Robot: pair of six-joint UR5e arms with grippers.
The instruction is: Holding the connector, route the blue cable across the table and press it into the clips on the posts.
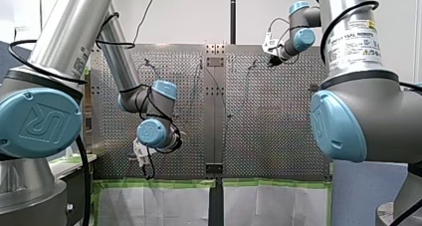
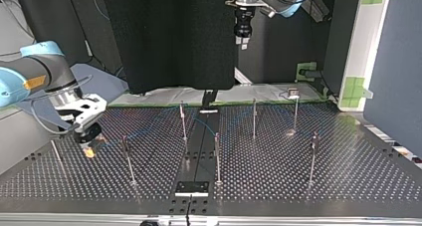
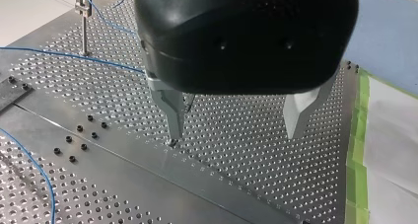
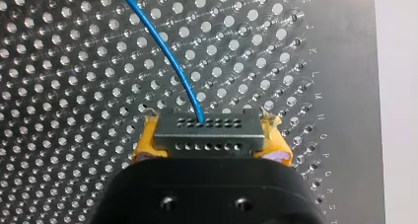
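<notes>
Closest to the right wrist camera, our right tool (image 4: 209, 137) is clamped on the dark connector (image 4: 207, 130), its yellow pads (image 4: 147, 144) pressing both ends. We see the blue cable (image 4: 165, 49) leave the connector's face and curve away over the perforated tabletop (image 4: 74, 86). At the left of the top view, that tool hangs low over the tabletop beside a post (image 2: 128, 159). Our left tool (image 3: 232, 134) hovers above the tabletop with its fingers apart. Beyond it, the cable passes a far post (image 3: 84, 26).
</notes>
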